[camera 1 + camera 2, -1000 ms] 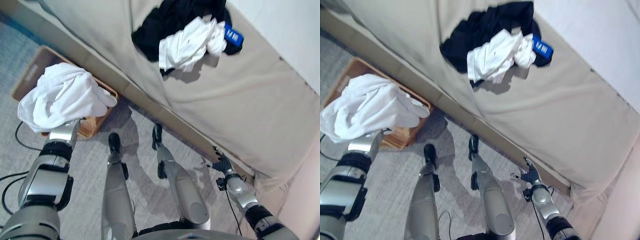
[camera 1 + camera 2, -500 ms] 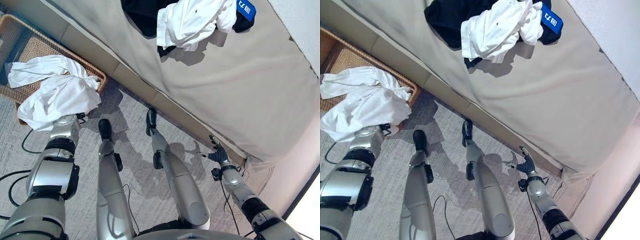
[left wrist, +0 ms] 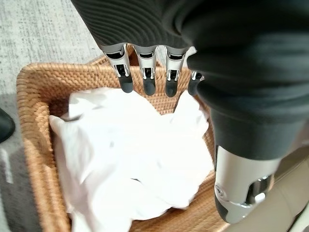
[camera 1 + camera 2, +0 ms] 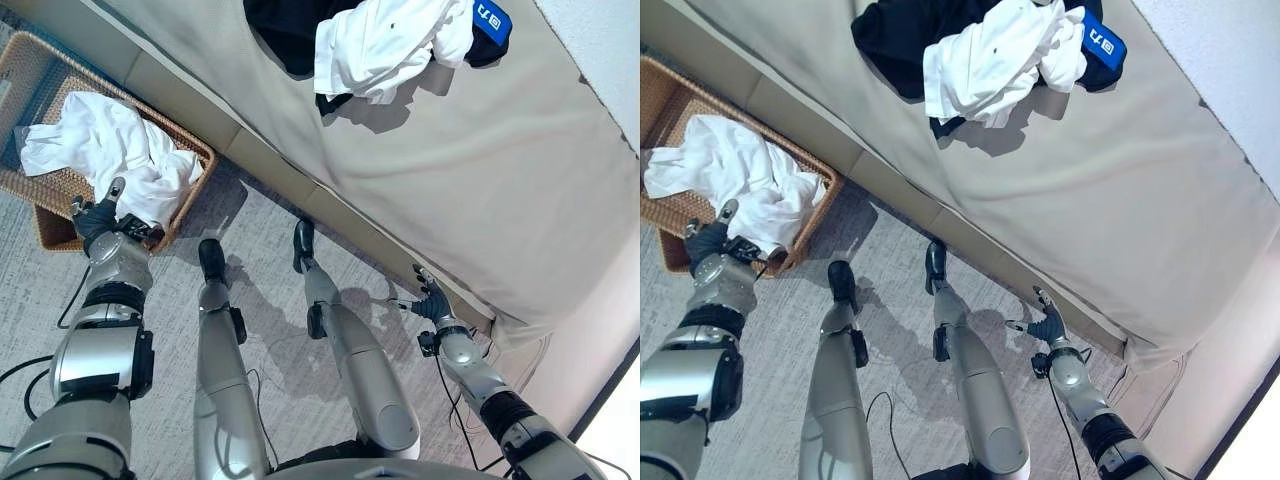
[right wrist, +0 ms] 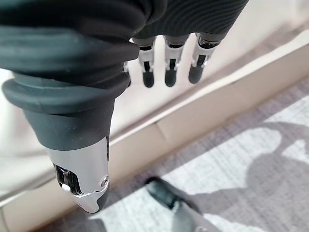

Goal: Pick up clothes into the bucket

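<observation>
White garment [image 4: 115, 150] in tan woven basket [image 4: 50, 190]. Beige bed [image 4: 480, 200] carries white shirt [image 4: 385, 45], black clothing [image 4: 285, 25], blue tag [image 4: 493, 18]. Grey carpet [image 4: 270, 290].

light: bright, even | shadows: soft on carpet [image 4: 260, 330] | blur: perhaps wrist-view foreground

A basket [image 4: 45, 190] stands on the floor [image 4: 270, 300] against the bed's [image 4: 480, 200] side, at the robot's left. A shirt [image 4: 110, 160] lies crumpled in it. The left hand [image 4: 98, 215] hangs over the basket's near rim. On the bed, near its far edge, a pile of clothes [image 4: 370, 40] rests. The right hand [image 4: 430, 300] hangs beside the bed's near edge.
</observation>
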Motion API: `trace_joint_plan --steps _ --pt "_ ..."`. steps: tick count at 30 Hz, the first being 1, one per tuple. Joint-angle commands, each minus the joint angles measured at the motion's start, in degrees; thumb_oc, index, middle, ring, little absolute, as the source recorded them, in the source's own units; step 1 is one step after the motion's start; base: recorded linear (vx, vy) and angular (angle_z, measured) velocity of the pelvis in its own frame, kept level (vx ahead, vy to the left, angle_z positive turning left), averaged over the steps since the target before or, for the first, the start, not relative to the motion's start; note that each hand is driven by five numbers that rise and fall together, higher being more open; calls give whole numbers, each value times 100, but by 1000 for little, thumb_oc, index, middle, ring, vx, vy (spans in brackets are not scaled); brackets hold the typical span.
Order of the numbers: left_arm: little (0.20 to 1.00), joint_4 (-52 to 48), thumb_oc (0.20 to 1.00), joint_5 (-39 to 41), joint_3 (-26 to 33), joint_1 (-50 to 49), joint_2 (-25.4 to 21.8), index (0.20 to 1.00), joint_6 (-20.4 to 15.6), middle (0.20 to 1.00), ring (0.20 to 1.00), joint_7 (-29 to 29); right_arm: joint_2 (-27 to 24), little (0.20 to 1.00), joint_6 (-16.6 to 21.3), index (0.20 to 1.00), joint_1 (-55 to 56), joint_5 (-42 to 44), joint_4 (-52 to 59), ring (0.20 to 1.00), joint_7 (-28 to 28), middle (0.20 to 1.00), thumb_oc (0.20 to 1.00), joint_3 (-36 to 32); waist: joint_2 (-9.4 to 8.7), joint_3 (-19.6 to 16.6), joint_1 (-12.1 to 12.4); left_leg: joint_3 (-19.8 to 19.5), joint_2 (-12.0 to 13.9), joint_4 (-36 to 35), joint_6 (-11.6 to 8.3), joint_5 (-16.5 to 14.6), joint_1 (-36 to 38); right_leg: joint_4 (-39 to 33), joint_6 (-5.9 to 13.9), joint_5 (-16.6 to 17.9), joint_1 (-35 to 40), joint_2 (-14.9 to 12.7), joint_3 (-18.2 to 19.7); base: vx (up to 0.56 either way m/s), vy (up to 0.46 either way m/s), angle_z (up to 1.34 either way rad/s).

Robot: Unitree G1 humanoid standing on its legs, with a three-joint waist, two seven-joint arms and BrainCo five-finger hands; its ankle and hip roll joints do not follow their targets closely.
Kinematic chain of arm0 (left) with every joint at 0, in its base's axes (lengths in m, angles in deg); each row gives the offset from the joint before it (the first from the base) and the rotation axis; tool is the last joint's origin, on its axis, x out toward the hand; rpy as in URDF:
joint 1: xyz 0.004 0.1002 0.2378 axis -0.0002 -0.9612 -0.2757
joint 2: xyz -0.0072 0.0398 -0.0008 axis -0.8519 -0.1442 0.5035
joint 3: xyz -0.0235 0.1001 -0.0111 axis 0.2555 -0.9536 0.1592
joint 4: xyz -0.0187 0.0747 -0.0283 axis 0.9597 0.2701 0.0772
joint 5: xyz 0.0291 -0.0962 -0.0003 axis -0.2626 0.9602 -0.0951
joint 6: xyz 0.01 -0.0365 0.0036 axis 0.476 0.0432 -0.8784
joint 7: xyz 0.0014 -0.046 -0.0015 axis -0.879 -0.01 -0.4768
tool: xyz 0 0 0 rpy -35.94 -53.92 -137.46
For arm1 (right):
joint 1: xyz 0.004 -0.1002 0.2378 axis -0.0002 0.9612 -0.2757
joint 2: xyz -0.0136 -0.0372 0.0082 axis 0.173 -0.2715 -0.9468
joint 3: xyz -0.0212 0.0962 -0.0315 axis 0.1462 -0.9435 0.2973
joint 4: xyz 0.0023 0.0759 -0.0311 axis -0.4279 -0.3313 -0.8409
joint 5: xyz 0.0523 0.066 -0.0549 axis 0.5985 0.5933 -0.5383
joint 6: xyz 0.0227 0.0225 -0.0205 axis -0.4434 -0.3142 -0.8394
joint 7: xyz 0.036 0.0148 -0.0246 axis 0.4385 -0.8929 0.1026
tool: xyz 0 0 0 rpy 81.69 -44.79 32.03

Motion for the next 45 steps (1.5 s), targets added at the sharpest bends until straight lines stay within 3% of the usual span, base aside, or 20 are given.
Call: trace_joint_plan --steps 1,6,7,8,10,13,14,15,16,19,24,25,28,30,31,32,35,38,41,45 --pt "1000 -71 1000 52 299 -184 -327 1000 -210 1000 1000 96 -439 1000 29 1000 95 199 310 1000 -121 1000 1000 -206 -181 180 257 -97 -283 -56 142 2 383 265 522 -341 463 -313 -64 0 -11 -10" --pt "1000 -446 1000 -408 321 -775 -15 1000 -177 1000 1000 86 -496 1000 115 1000 88 392 949 1000 -301 1000 1000 -620 107 180 381 -68 -315 -359 134 133 724 433 501 -500 619 -425 -85 5 9 4" --pt "1000 -476 1000 -938 225 -954 144 1000 -169 1000 1000 52 -601 1000 274 1000 -4 280 1551 1000 -460 1000 1000 -807 239 180 427 -39 -325 -538 141 187 927 599 489 -609 663 -481 -85 14 17 6" --pt "1000 -489 1000 -950 225 -963 161 1000 -167 1000 1000 41 -609 1000 263 1000 17 273 1572 1000 -464 1000 1000 -813 246 180 428 -39 -328 -555 141 193 944 607 489 -617 669 -485 -86 18 31 4" --pt "1000 -1012 1000 -2098 -125 -1395 558 1000 -263 1000 1000 -297 -817 1000 442 1000 -194 -121 2298 1000 -809 1000 1000 -1102 481 180 511 -21 -376 -770 168 275 1203 894 462 -778 679 -586 -72 17 32 6" --pt "1000 -1290 1000 -2580 -383 -1658 900 1000 -335 1000 1000 -433 -985 1000 458 1000 -360 -585 2546 1000 -1099 1000 1000 -1267 636 180 572 -42 -409 -874 195 321 1362 1181 430 -918 662 -664 -51 18 6 10" --pt "1000 -1520 1000 -3106 -732 -1902 1245 1000 -315 1000 1000 -503 -1192 1000 349 1000 -620 -1086 2710 1000 -1348 1000 1000 -1408 788 180 634 -86 -472 -1001 217 362 1546 1370 412 -1042 707 -716 -64 13 -9 11" --pt "1000 -1530 1000 -3113 -734 -1909 1254 1000 -310 1000 1000 -511 -1196 1000 347 1000 -613 -1088 2713 1000 -1349 1000 1000 -1410 793 180 632 -89 -474 -1008 217 365 1554 1376 412 -1047 710 -718 -67 24 -39 14" --pt "1000 -1549 1000 -3586 -1140 -2100 1493 1000 -268 1000 1000 -449 -1310 1000 269 1000 -901 -1354 2789 1000 -1577 1000 1000 -1551 949 180 693 -132 -520 -1152 221 424 1755 1545 401 -1159 786 -772 -99 18 -32 15" --pt "1000 -1715 1000 -4159 -1714 -2447 1769 1000 -205 1000 1000 -214 -1509 1000 82 1000 -1338 -1582 2698 1000 -1643 1000 1000 -1621 1193 180 809 -231 -566 -1434 211 579 2025 1762 373 -1328 876 -847 -171 16 -32 23" --pt "1000 -1806 1000 -5024 -2480 -2684 1838 1000 -166 1000 1000 88 -1949 1000 -179 1000 -2311 -1769 2004 1000 -1731 1000 1000 -1391 1475 180 966 -383 -585 -1817 179 788 2318 1998 351 -1506 985 -968 -290 9 -51 22" --pt "1000 -1895 1000 -5543 -2988 -2703 1801 1000 -192 1000 1000 155 -2247 1000 -335 1000 -2918 -1832 1391 1000 -1795 1000 1000 -1178 1586 180 1050 -466 -595 -1927 157 859 2400 2137 346 -1582 996 -1027 -353 7 -42 20" --pt "1000 -1860 1000 -5738 -3285 -2694 1827 1000 -177 1000 1000 235 -2410 1000 -449 1000 -3532 -1817 681 1000 -1818 1000 1000 -885 1673 180 1096 -532 -613 -1978 152 891 2431 2242 337 -1629 988 -1058 -403 10 -54 35" --pt "1000 -1898 1000 -5499 -3528 -2738 1961 1000 -235 1000 1000 317 -2616 1000 -636 1000 -4588 -1634 -921 1000 -1755 1000 1000 -251 1797 180 1225 -616 -615 -1967 167 919 2350 2419 335 -1681 865 -1073 -447 12 -80 20" --pt "1000 -1896 1000 -5498 -3513 -2731 1975 1000 -235 1000 1000 317 -2617 1000 -615 1000 -4642 -1620 -966 1000 -1757 1000 1000 -207 1806 180 1209 -616 -615 -1966 167 918 2340 2424 335 -1683 853 -1074 -447 3 -102 23" --pt "1000 -2107 1000 -5680 -3929 -2629 1896 1000 -281 1000 1000 331 -2728 1000 -759 1000 -5291 -1615 -2083 1000 -1536 1000 1000 362 1891 180 1308 -670 -610 -1958 164 949 2245 2568 322 -1719 718 -1083 -470 -2 -55 14" --pt "1000 -2205 1000 -6054 -4307 -2428 1807 1000 -260 1000 1000 247 -2852 1000 -870 1000 -5766 -1772 -3138 1000 -1279 1000 1000 923 2003 180 1353 -769 -611 -1973 151 992 2118 2771 315 -1806 526 -1128 -535 7 -68 19" --pt "1000 -2193 1000 -5910 -4267 -2460 1876 1000 -234 1000 1000 214 -2939 1000 -922 1000 -5868 -1692 -3495 1000 -1322 1000 1000 910 2122 180 1373 -838 -640 -1996 153 1038 2030 2931 303 -1864 403 -1194 -575 7 -41 26" --pt "1000 -2208 1000 -4157 -3626 -2690 2262 1000 -355 1000 1000 110 -3042 1000 -1090 1000 -5891 -1555 -3899 1000 -1145 1000 1000 911 2288 180 1428 -959 -718 -2084 134 1023 1963 3259 325 -2147 179 -1308 -527 92 -64 29" --pt "1000 -2272 1000 -3635 -3507 -2778 2383 1000 -380 1000 1000 149 -3211 1000 -1191 1000 -5973 -1537 -4062 1000 -1126 1000 1000 902 2473 180 1458 -958 -782 -2103 142 1074 1751 3456 322 -2203 -121 -1404 -467 14 -3 19"
